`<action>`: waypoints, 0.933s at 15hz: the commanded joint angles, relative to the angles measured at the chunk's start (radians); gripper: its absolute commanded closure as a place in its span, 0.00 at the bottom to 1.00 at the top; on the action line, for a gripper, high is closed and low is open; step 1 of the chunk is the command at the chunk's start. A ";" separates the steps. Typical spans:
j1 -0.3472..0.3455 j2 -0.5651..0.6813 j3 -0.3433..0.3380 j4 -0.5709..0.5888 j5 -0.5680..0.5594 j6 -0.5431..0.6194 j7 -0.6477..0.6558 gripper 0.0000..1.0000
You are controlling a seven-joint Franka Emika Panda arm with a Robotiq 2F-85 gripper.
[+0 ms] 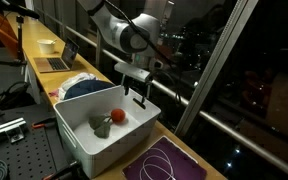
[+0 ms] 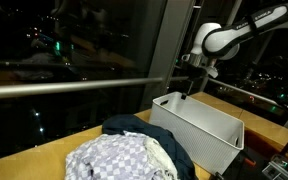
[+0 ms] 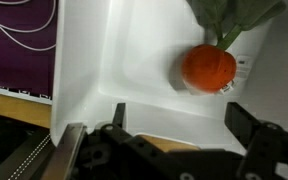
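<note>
Hovering over white bin (image 1: 119,145), claw (image 1: 136,98) gaping apart, wrist view catching orange ball (image 3: 208,68) beside leaves (image 3: 229,15), bin wall (image 2: 199,125) hiding both in an exterior view

My gripper (image 1: 136,98) is black, on a white arm (image 1: 114,25). The bin (image 1: 79,142) is plain white. The round vegetable (image 3: 208,68) is orange-red with green leaves (image 3: 229,15). The mat (image 3: 4,62) is purple, its looped cord (image 1: 162,155) white. The cloth (image 2: 119,158) is blue-and-white checked, and the desk (image 3: 14,100) is tan.
</note>
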 commanded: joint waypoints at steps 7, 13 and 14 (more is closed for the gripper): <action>0.028 0.264 0.020 0.186 -0.026 -0.111 -0.045 0.00; 0.075 0.384 0.030 0.289 -0.045 -0.133 -0.036 0.00; 0.082 0.406 0.031 0.311 -0.046 -0.148 -0.035 0.00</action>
